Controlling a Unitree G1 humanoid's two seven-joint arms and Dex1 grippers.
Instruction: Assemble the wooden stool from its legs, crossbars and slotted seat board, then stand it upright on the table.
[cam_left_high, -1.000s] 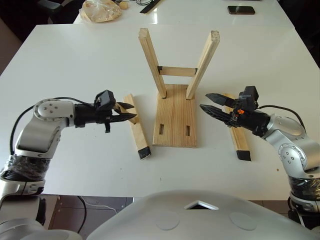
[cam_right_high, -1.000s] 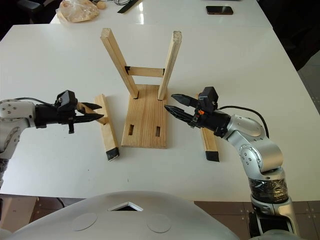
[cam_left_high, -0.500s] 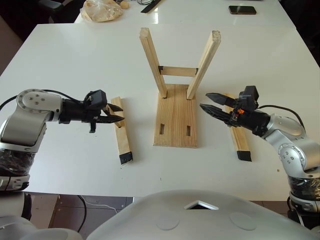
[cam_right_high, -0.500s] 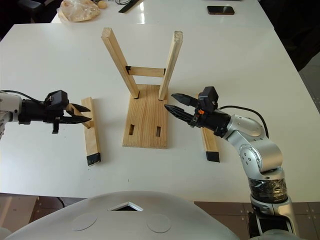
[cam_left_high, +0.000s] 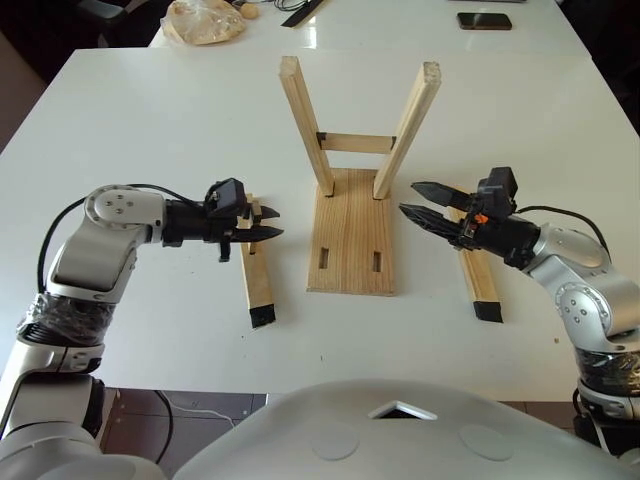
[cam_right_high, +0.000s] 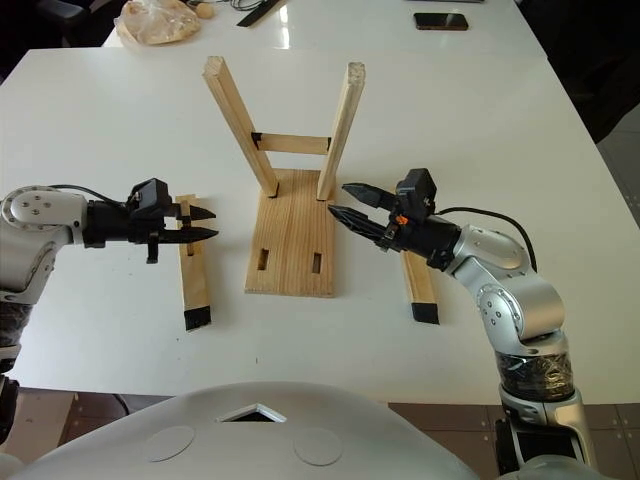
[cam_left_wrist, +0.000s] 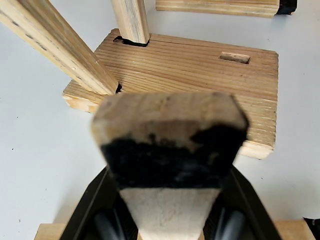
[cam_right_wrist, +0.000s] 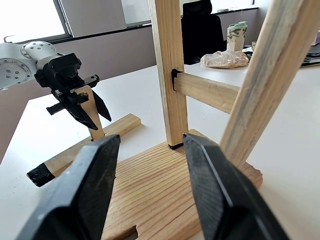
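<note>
The slotted seat board (cam_left_high: 350, 250) lies flat mid-table, with two legs (cam_left_high: 305, 120) and a crossbar (cam_left_high: 355, 142) standing in its far end. A loose leg (cam_left_high: 256, 280) lies left of the board, a short wooden piece (cam_right_wrist: 95, 122) rising from it. My left gripper (cam_left_high: 262, 222) is shut on that short piece, whose black-marked end (cam_left_wrist: 170, 145) sits between the fingers. Another loose leg (cam_left_high: 478, 275) lies right of the board. My right gripper (cam_left_high: 410, 198) hovers open, empty, at the board's right edge, near the standing right leg (cam_right_wrist: 265, 80).
A plastic bag (cam_left_high: 203, 20) and a dark phone (cam_left_high: 485, 20) lie on the far table behind. Two empty slots (cam_left_high: 350, 260) sit in the board's near end. Bare white tabletop (cam_left_high: 150, 120) surrounds the parts.
My left gripper dragged the loose leg away to the left, then back right toward the board; the leg now lies nearly parallel to it. The right gripper barely moved.
</note>
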